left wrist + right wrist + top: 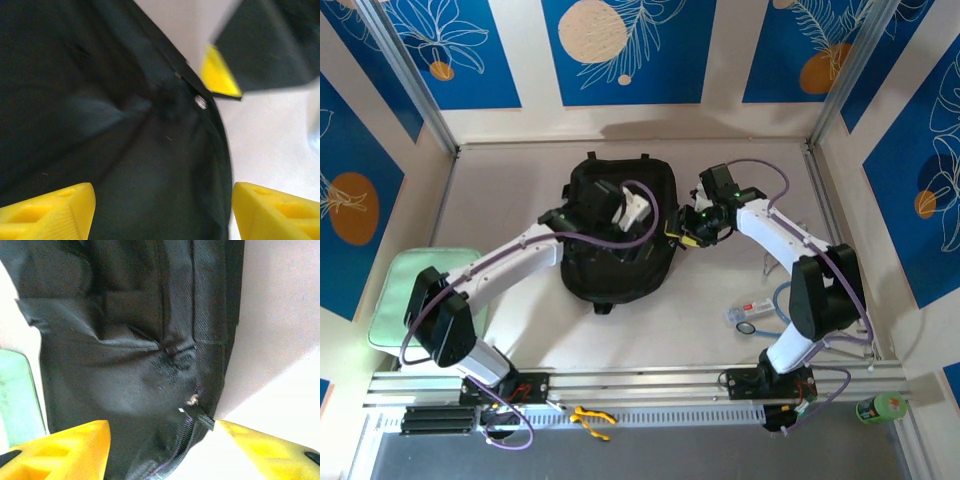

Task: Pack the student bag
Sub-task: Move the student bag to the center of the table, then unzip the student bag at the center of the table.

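The student bag [610, 265], a black fabric backpack, lies flat in the middle of the table. My left gripper [648, 216] hangs over its upper right part. In the left wrist view its yellow fingers [50, 212] stand wide apart over the bag's black fabric [150, 165] and hold nothing. My right gripper [682, 228] sits at the bag's right edge and is open too. In the right wrist view the zip pull tab [200, 416] lies loose just inside one of its yellow fingers [272, 450]. That gripper's yellow finger [220, 75] also shows in the left wrist view, beside a metal zip slider [200, 102].
A pale green box lies at the table's left edge. Small items, among them a pen [752, 312], lie near the right arm's base. A green bottle [880, 407] stands outside the frame at the front right. Walls close in on the table at the back and both sides.
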